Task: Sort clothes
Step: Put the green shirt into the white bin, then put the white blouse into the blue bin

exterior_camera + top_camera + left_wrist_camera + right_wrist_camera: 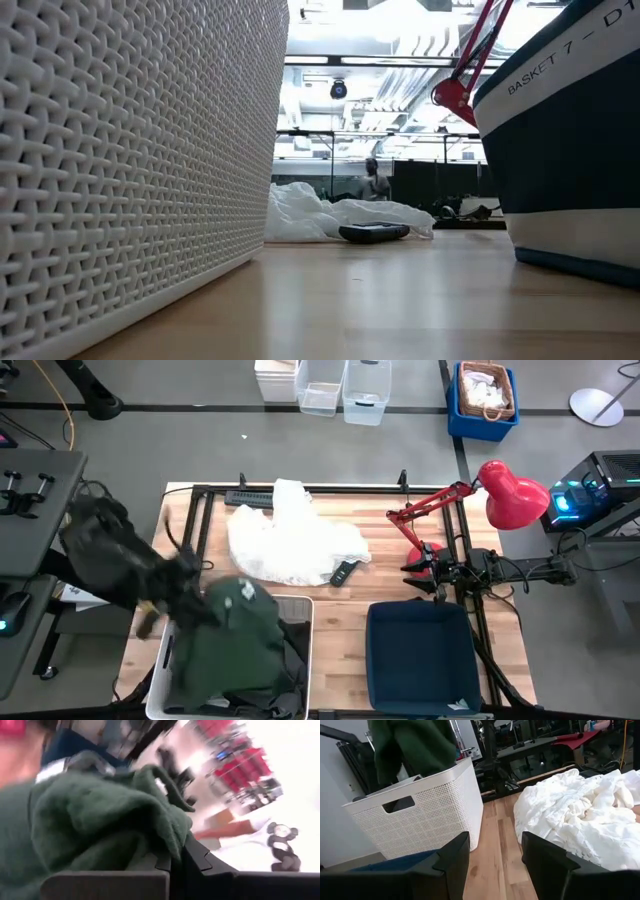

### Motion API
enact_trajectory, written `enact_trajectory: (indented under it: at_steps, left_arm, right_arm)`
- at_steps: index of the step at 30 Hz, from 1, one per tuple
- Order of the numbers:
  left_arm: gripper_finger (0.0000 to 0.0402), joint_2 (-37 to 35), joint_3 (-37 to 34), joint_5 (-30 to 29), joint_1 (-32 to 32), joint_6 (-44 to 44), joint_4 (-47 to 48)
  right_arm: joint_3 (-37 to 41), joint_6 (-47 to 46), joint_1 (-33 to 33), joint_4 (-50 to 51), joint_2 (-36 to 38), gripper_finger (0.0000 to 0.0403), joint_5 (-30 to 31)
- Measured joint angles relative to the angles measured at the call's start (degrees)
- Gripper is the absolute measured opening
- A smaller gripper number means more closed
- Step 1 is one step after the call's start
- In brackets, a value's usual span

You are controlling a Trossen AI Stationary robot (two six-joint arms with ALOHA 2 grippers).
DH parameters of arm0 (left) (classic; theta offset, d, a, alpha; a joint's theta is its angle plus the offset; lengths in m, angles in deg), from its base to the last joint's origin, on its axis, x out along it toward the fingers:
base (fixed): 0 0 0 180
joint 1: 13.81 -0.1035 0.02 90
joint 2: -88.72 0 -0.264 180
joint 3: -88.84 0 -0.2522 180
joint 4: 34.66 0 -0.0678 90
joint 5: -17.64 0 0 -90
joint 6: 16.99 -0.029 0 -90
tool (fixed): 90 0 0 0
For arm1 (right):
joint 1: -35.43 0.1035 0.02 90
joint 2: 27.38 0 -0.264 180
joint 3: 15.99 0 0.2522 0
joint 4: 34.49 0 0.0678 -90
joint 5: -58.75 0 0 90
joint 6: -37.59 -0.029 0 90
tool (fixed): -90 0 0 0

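Observation:
My left gripper [198, 600] is shut on the dark green garment [240, 635], which carries a white label, and holds it over the white woven basket [158, 685] at the table's near left. The garment also shows in the left wrist view [100, 815] and in the right wrist view [415, 745]. White garments [290, 540] lie heaped on the table's middle, toward the far edge. My right gripper [420, 568] is open and empty at the right, its fingers [451, 852] pointing toward the white heap [580, 815]. My left gripper pinches a bunched fold of the green garment [172, 837] between its two fingers. The garment is gathered in several layers at the hold and hangs slack below it over the white basket [420, 820]. I cannot tell whether its lower end touches what lies inside.
A navy basket [420, 660] stands at the near right. A black remote-like object [343, 572] lies beside the white heap. A red desk lamp [510, 495] reaches over the far right. Dark grey cloth [255, 705] lies in the white basket. A black frame rims the table.

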Motion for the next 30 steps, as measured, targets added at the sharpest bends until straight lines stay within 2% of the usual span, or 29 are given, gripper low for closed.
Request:
enact_trajectory:
  at_steps: [3, 6, 9, 10, 15, 19, 24, 30]
  left_arm:
    - [0.0001, 3.8, 0.0, 0.2, 3.0, 12.0, 7.9]
    - [0.0006, 8.0, 0.0, 4.6, 3.7, 21.4, 20.6]
    - [0.0024, 12.3, -0.1, 9.2, 3.7, 23.2, 33.5]
    - [0.0033, 13.4, -0.5, 10.0, 3.6, 21.5, 34.1]
    - [0.0093, 14.4, -6.0, 14.1, 2.6, 11.9, 22.9]
    - [0.0149, 14.8, -9.7, 23.4, 2.4, 7.4, 19.0]
    - [0.0217, 13.8, -10.0, 36.1, 2.5, 3.3, 13.1]
    - [0.0266, 9.4, -9.9, 38.6, -0.6, 4.1, -1.8]
  right_arm:
    - [0.0, 0.0, 0.0, 0.0, 0.0, 0.0179, 0.0]
    - [0.0, 0.0, 0.0, 0.0, 0.0, 0.0179, 0.0]
    - [0.0, 0.0, 0.0, 0.0, 0.0, 0.0179, 0.0]
    - [0.0, 0.0, 0.0, 0.0, 0.0, 0.0179, 0.0]
    - [0.0, 0.0, 0.0, 0.0, 0.0, 0.0179, 0.0]
    - [0.0, 0.0, 0.0, 0.0, 0.0, 0.0179, 0.0]
    - [0.0, 0.0, 0.0, 0.0, 0.0, 0.0179, 0.0]
    - [0.0, 0.0, 0.0, 0.0, 0.0, 0.0179, 0.0]
